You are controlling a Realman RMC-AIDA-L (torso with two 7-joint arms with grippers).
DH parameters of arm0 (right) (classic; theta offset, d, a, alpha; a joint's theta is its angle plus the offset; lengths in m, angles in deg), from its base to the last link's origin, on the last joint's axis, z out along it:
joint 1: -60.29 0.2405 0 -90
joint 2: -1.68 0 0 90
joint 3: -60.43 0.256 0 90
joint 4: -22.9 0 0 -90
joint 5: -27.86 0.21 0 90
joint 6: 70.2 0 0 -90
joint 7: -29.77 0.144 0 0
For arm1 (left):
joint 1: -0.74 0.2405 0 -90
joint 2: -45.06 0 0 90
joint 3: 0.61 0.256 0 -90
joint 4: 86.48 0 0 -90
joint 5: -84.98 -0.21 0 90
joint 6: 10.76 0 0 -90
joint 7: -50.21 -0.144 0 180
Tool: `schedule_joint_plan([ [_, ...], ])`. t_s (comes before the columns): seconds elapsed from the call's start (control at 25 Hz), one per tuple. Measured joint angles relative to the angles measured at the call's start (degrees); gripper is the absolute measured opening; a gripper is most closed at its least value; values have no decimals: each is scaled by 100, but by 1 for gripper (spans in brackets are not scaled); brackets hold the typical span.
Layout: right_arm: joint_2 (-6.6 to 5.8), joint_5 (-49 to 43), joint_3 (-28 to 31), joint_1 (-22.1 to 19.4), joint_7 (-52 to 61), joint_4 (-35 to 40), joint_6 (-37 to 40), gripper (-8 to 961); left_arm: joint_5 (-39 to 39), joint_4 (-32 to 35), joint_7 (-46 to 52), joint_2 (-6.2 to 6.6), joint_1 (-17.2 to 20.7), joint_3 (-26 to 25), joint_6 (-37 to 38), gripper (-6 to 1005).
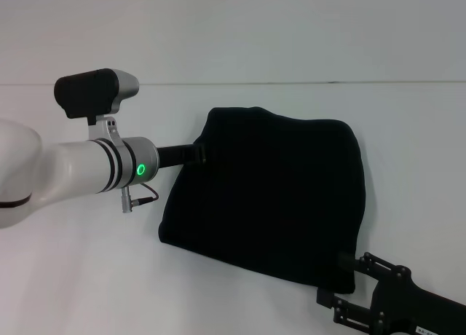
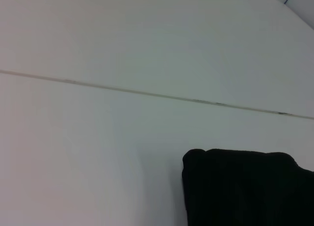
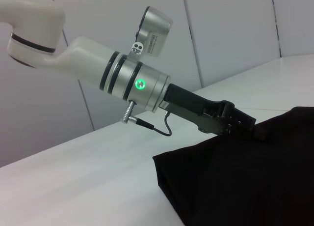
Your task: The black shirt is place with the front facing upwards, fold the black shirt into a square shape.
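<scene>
Head view: the shirt (image 1: 266, 196) lies on the white table (image 1: 80, 277) as a dark, roughly square bundle w/ rounded far corners, no print showing. My left claw (image 1: 202, 155) is at its far-left corner, tips against or under the edge there; can't tell if they're spread or pinching, black on black. My right claw (image 1: 348, 263) sits at the near-right corner, linkage low over the table, tip touching the hem. This one's plainly open. Diagonal corners makes sense to me: one arm pins or lifts each end so the cloth stays flat while an edge gets squared.

Left wrist view: only table and one rounded corner of the shirt (image 2: 245, 189), plus a seam line across the tabletop (image 2: 147, 92) (none of my own fingers show).

Right wrist view: looking across the shirt (image 3: 245, 177) at my left claw (image 3: 248, 125), its body angled down, tip at the top edge of the cloth. Folding looks nearly done, prob just tidying corners left
</scene>
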Motion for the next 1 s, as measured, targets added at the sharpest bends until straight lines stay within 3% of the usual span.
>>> schedule_joint_plan([
  [0.04, 0, 0, 0, 2, 0, 0, 0, 809, 0, 1, -1, 0, 0, -2, 5, 631],
  [0.16, 0, 0, 0, 6, 0, 0, 0, 809, 0, 3, -2, 0, 0, -5, 14, 384],
  [0.4, 0, 0, 0, 17, 0, 0, 7, 809, 182, 10, 0, 16, 34, -34, 19, 151],
  [0.6, 0, 0, 8, 52, 0, 0, 6, 809, 542, 28, 2, 38, 150, -37, 80, 82],
  [0.8, 0, 19, 44, 98, 0, 6, -11, 809, 1232, 216, 21, 46, 557, -110, 279, 82],
  [1.0, -1, 49, 58, 160, 0, 38, -46, 809, 1867, 230, -50, 45, 1061, -711, 728, 81],
])
